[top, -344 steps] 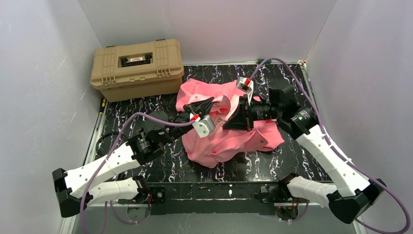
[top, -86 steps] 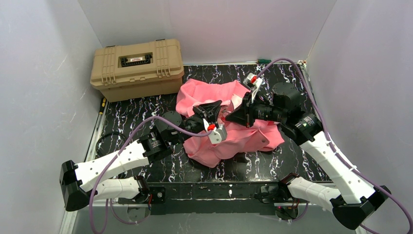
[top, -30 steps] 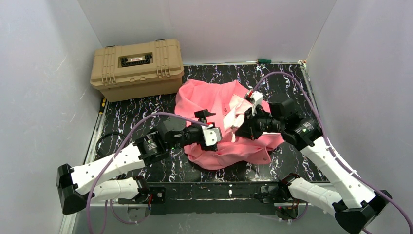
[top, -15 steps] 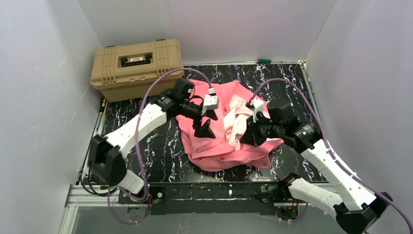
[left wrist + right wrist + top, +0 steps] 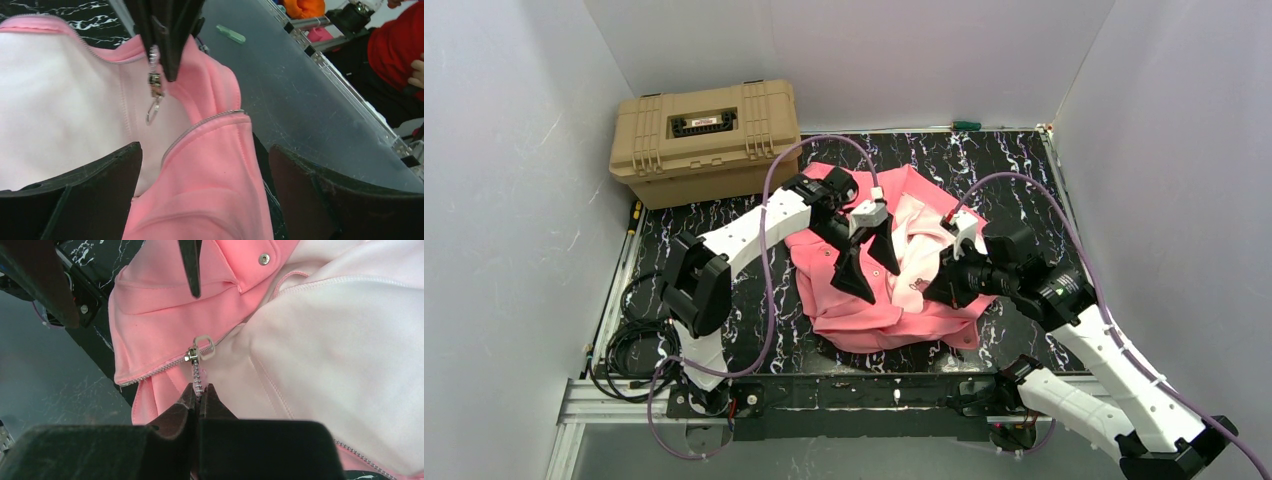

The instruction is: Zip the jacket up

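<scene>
Your soft salmon-pink hooded jacket is lying bunched up in the middle of the black marbled table. Its front is lying open and the pale lining is showing. Your right gripper is squeezing tight on the zipper teeth, just under the small silver slider with its ring pull. Your left gripper is hovering close by with its jaws spread wide, holding nothing. I think you are lining up to grab the loose front edge with the free zipper end. Next you are going to need a careful pinch on that edge, then a careful move to bring its zipper end to the slider.
</scene>
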`<state>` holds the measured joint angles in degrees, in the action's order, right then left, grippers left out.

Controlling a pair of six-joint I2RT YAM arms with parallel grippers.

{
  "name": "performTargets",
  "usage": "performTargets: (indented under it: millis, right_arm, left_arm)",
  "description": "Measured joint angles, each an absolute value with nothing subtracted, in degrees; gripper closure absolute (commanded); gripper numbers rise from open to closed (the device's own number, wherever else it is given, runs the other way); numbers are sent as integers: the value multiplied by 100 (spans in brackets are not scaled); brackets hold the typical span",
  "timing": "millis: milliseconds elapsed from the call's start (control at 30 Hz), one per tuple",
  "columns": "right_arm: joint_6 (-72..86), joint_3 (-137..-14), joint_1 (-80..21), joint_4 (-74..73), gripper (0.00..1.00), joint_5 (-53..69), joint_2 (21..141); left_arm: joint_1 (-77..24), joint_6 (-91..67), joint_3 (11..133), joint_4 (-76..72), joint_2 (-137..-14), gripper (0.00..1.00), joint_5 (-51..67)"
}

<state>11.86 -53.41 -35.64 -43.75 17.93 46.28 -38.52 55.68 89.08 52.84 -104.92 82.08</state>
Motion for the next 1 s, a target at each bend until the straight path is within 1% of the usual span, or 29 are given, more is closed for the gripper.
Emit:
performTargets:
  millis: [200, 367, 400, 633, 667, 733, 767, 800, 833, 933, 1000]
  right_arm:
    - [1334, -5341, -3564, -4383, 99, 1684, 4386]
    - [1468, -5341, -3564, -4383, 99, 1612, 4270]
    - [1492, -5341, -3564, -4386, 99, 1592, 4248]
    - [1573, -5341, -3564, -4418, 99, 1511, 4108]
    - [1570, -5341, -3564, -4429, 99, 1509, 4117]
    - [1570, -5341, -3564, -4458, 99, 1509, 4134]
    - [1570, -5341, -3564, -4460, 99, 1509, 4141]
    - [1570, -5341, -3564, -4462, 99, 1509, 4145]
    - [1570, -5341, -3564, -4462, 99, 1507, 4150]
    - [1573, -5339, -3564, -4464, 99, 1492, 4165]
    - [1573, -5339, -3564, -4464, 99, 1492, 4167]
  left_arm:
    - [-4143, 7135, 8619, 5907, -10595, 2, 8143]
    - [-4375, 7461, 8576, 5758, -11006, 2, 8093]
    - [-4427, 7461, 8576, 5695, -11080, 4, 8095]
    - [-4668, 7328, 8576, 5384, -11260, 27, 8084]
    - [-4678, 7301, 8576, 5374, -11260, 34, 8075]
    - [-4692, 7220, 8576, 5347, -11260, 55, 8020]
    - [-4689, 7188, 8576, 5328, -11260, 63, 7994]
    - [-4678, 7120, 8576, 5317, -11260, 69, 7972]
    - [-4665, 7102, 8576, 5301, -11260, 73, 7948]
    - [-4576, 6982, 8576, 5247, -11242, 74, 7863]
    - [-4469, 6834, 8576, 5199, -11203, 79, 7813]
